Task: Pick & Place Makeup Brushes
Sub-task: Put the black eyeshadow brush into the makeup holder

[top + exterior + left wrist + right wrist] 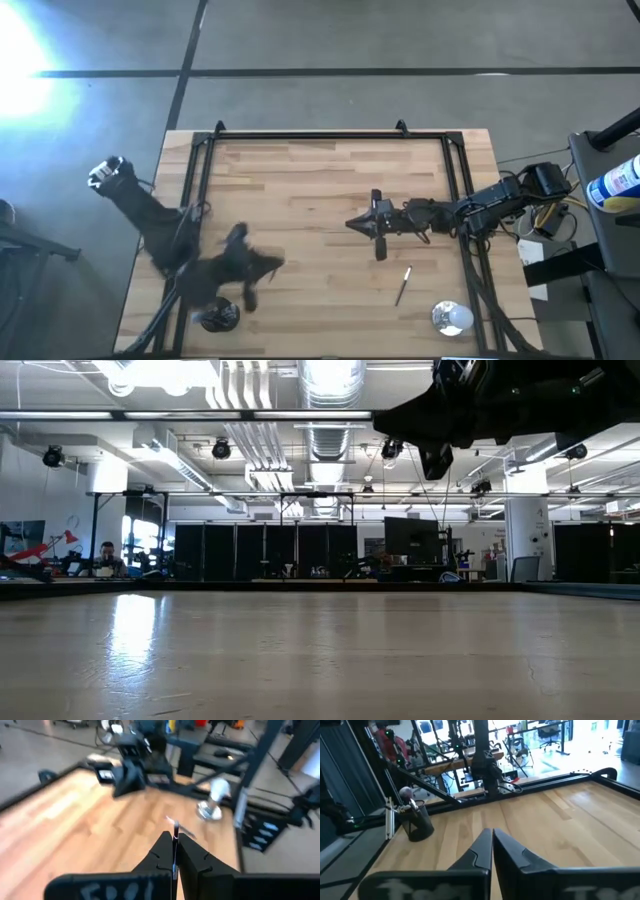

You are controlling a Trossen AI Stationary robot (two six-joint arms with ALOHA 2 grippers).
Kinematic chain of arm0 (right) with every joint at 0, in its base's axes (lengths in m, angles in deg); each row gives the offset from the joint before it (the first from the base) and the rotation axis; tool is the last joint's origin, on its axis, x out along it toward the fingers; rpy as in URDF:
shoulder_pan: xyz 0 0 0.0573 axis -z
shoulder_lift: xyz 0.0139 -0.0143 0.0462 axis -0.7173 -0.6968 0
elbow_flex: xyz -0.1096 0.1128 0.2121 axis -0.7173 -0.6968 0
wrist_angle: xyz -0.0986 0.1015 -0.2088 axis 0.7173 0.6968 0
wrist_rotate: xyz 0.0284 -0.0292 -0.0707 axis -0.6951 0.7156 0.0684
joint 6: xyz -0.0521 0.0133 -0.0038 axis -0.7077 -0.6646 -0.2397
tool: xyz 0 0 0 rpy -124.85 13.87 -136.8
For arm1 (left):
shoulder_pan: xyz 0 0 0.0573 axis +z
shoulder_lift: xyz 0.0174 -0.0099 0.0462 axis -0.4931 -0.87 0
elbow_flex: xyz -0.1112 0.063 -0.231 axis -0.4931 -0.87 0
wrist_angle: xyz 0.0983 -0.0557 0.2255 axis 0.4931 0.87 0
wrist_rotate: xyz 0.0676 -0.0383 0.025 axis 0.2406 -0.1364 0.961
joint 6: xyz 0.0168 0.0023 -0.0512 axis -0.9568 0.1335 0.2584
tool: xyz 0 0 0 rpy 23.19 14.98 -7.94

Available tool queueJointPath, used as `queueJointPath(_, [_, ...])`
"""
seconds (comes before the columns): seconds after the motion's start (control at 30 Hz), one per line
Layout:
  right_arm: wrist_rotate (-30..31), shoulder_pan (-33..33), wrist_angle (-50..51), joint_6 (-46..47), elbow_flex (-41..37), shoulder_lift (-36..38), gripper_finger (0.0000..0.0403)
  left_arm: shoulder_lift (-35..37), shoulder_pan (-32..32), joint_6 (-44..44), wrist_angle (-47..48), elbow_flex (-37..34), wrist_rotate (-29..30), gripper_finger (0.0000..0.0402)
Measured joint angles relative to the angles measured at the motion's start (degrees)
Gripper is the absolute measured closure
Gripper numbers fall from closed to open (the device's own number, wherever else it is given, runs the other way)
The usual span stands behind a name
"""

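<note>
One makeup brush (402, 285), thin and dark, lies flat on the wooden table near the right front. Several more brushes (406, 800) stand in a dark cup (220, 316) at the table's near left corner. My left gripper (276, 264) hovers above the table beside that cup, pointing toward the table's right edge, shut on a thin brush (175, 831). My right gripper (352, 225) hangs over the table's middle right, pointing left, shut with nothing between its fingers (492, 837). My left gripper pinches a thin dark brush between its two fingers. The brush lies along the fingers, and its pale tip (176, 824) sticks out a little past the fingertips. It is lifted clear of the table. More of the stick shows in the gap between the fingers.
A round shiny silver-white object (452, 317) stands at the table's near right corner. A black frame (330, 135) runs along the far edge and both sides of the table. Bare wood lies between the two grippers.
</note>
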Motion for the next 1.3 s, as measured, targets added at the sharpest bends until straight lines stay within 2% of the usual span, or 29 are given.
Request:
queueJointPath(0.1, [0.32, 0.0, 0.06, 0.66, -0.03, -0.03, 0.0394, -1.57, -7.78, 8.63, 7.38, 2.05, 4.27, 0.0397])
queueJointPath(0.27, [2.51, -0.26, 0.35, 1.13, -0.08, -0.04, 0.0394, -3.84, -17.24, 18.53, 12.08, 2.44, 8.05, 0.0397])
queueJointPath(0.43, [3.66, -0.73, 0.35, 1.22, -0.08, -0.04, 0.0394, -6.2, -20.82, 28.3, 20.89, 2.37, 7.99, 0.0397])
queueJointPath(0.6, [5.9, -1.64, 0.35, 1.16, -0.08, -0.04, 0.0394, -7.2, -21.62, 37.09, 30.31, 2.33, 3.24, 0.0397])
queueJointPath(0.9, [7.63, -1.97, 0.35, 1.16, -0.08, -0.04, 0.0394, -7.13, -23.22, 38.12, 32.04, 1.31, -0.01, 0.0397])
queueJointPath(1.3, [9.07, -1.95, 0.33, 1.14, -0.08, -0.04, 0.0394, -8.18, -24.41, 40.77, 23.76, -8.98, -4.62, 0.0389])
